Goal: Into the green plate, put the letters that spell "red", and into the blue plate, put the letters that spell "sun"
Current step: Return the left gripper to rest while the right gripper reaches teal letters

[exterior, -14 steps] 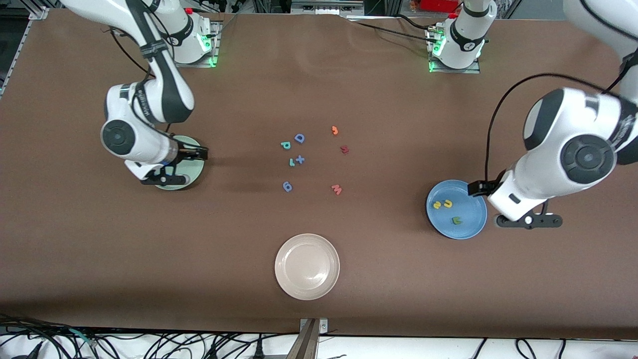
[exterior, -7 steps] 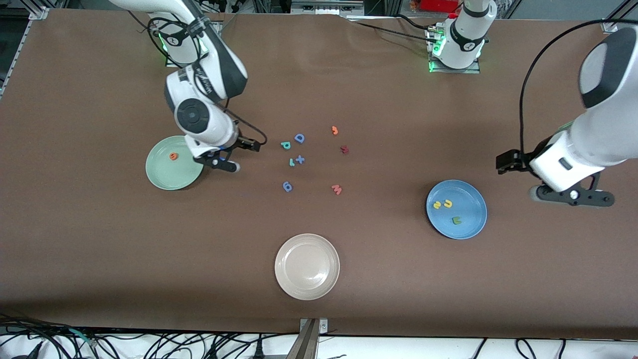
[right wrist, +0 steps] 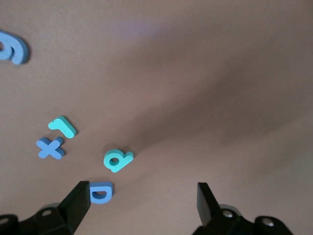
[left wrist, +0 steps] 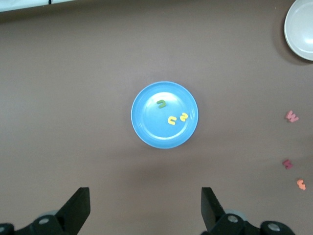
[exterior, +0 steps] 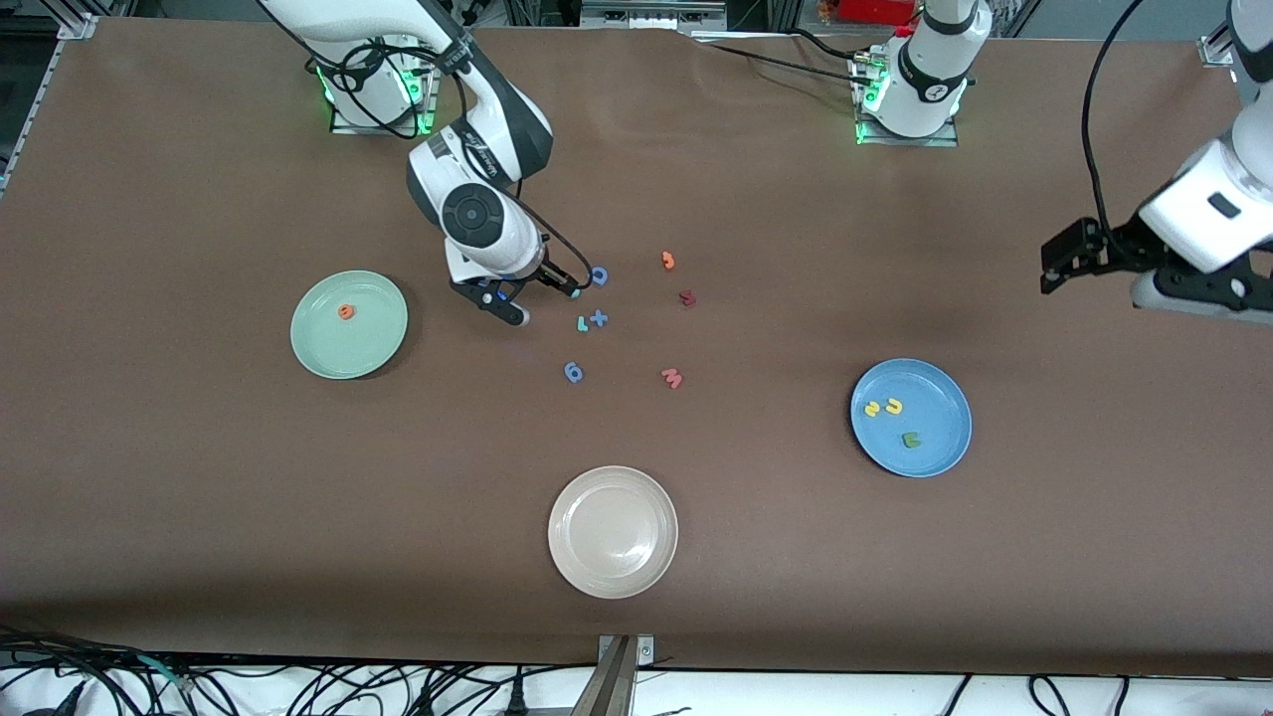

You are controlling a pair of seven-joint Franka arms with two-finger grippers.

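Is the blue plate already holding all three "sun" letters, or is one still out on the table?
All in. The blue plate holds the yellow s, yellow u and green n.

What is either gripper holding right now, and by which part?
Nothing. The right gripper hangs open over the teal d; the left gripper is open near the blue plate.

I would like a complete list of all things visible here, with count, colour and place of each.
green plate: one, mint, right arm's end; holds orange "e".
blue plate: one, left arm's end; holds yellow "s", yellow "u", green "n".
beige plate: one, nearest the front camera.
teal "d", teal "r": mid-table.
Other letters: blue "D", blue cross, blue "6", red "w", maroon piece, orange hook.
right tool: open, over the teal "d".
left tool: open, waiting.
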